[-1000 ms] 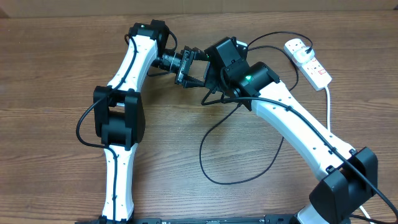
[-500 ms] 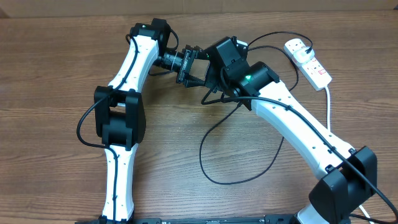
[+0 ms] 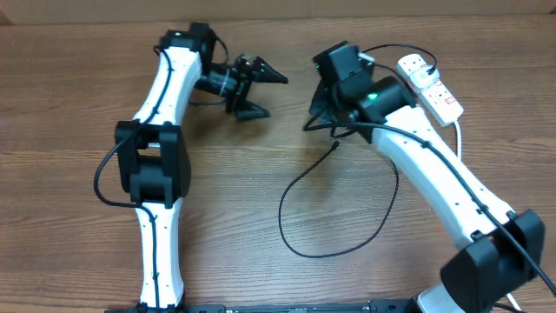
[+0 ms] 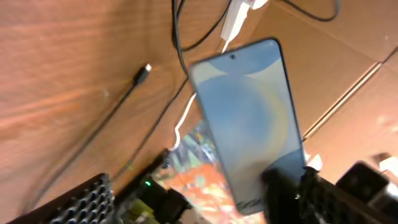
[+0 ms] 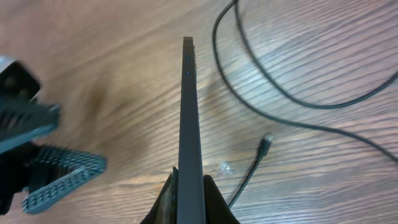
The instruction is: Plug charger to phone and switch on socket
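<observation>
**Phone pinched in the right gripper, left gripper spread, connector loose on the table**

On the left of the brown wood-grain table (image 3: 69, 174), the white-and-black left arm reaches up and bends toward the middle. Its left gripper (image 3: 274, 96) has its two black fingers splayed wide apart with nothing between them. In the right wrist view the ribbed pads (image 5: 62, 177) of those fingers show at the left edge, apart from the phone.

Toward the centre, the small flat smartphone with the light blue gradient screen and thin black edge (image 4: 249, 118) is clamped by its lower end in the right gripper (image 5: 189, 183). From the right wrist camera it is seen edge-on as a thin dark strip (image 5: 189, 112) running straight out from the closed fingers. Its screen faces the left wrist camera, tilted in that view. In the overhead view the right gripper (image 3: 320, 109) covers most of it.

Just below that gripper in the overhead view, the small black connector tip (image 3: 337, 148) of the long thin black charger cable (image 3: 287, 222) lies on the wood, apart from the phone. The cable makes a wide loop on the table and runs on under the right arm. The tip also shows in the right wrist view (image 5: 266, 142), beside the phone's edge.

At the far upper right lies the white elongated power strip with red switch markings (image 3: 432, 87). A thick white cord (image 3: 458, 143) leaves its lower end, and a thin black cable reaches its upper end.
</observation>
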Controlling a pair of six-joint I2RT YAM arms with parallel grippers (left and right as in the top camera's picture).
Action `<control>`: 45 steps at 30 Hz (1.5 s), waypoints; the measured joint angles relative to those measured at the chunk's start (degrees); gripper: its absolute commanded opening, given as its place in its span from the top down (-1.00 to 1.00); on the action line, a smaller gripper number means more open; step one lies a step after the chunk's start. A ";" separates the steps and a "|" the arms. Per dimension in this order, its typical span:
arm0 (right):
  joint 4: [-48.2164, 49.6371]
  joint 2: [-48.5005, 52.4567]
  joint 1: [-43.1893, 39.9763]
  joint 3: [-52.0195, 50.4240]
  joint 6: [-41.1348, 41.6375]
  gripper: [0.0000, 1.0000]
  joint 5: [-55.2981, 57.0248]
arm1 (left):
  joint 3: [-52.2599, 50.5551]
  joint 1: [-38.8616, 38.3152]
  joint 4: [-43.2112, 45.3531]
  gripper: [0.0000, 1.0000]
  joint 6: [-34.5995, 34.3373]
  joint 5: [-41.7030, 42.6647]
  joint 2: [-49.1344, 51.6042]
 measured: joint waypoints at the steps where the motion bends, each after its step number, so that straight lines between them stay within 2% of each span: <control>1: 0.11 -0.79 -0.96 0.13 0.00 0.93 -0.81 | 0.00 0.68 -0.04 -0.86 1.51 -0.26 -0.79; 7: 1.86 -4.17 -5.25 0.74 0.00 0.92 -8.39 | 0.00 3.78 -0.33 -0.89 9.77 -2.14 -10.40; 10: 5.09 -4.52 -8.76 0.98 0.04 0.93 -18.03 | 0.09 4.39 -1.40 -0.89 14.53 -5.22 -19.45; 12: 7.15 -4.52 -10.91 0.98 0.35 0.93 -24.09 | 0.63 4.33 -2.67 -0.91 17.18 -8.55 -25.42; 16: 13.20 -4.52 -16.44 1.01 4.04 0.93 -38.71 | 0.90 3.13 -6.10 -0.90 18.43 -21.75 -33.94; 17: 15.21 -4.52 -18.12 1.01 6.21 0.92 -43.10 | 1.05 2.38 -7.23 -0.89 16.76 -26.49 -35.47; 21: 16.46 -4.52 -19.23 1.03 15.69 0.93 -49.22 | 1.09 0.44 -8.90 -0.78 8.15 -33.24 -35.76; 26: 16.94 -4.52 -19.15 1.03 29.16 0.93 -53.81 | 1.09 -4.39 -4.98 -0.77 -5.20 -36.48 -35.60; 28: 18.12 -4.55 -19.15 1.03 33.14 0.93 -54.93 | 1.09 -6.60 -2.69 -0.68 -10.29 -36.96 -35.60; 32: 18.12 -4.61 -18.49 1.03 40.98 0.92 -56.30 | 1.09 -8.81 2.27 -0.70 -23.04 -39.71 -35.52; 36: 20.48 -4.61 -16.52 1.03 47.30 0.93 -56.61 | 1.09 -8.81 2.95 -0.77 -34.93 -41.75 -34.73; 40: 24.28 -4.63 -14.51 1.03 52.24 0.92 -56.13 | 1.09 -8.81 3.50 -0.69 -47.30 -41.86 -32.98; 45: 24.41 -4.63 -10.40 1.03 55.01 0.93 -51.74 | 1.03 -8.81 9.94 -0.50 -53.72 -39.39 -31.85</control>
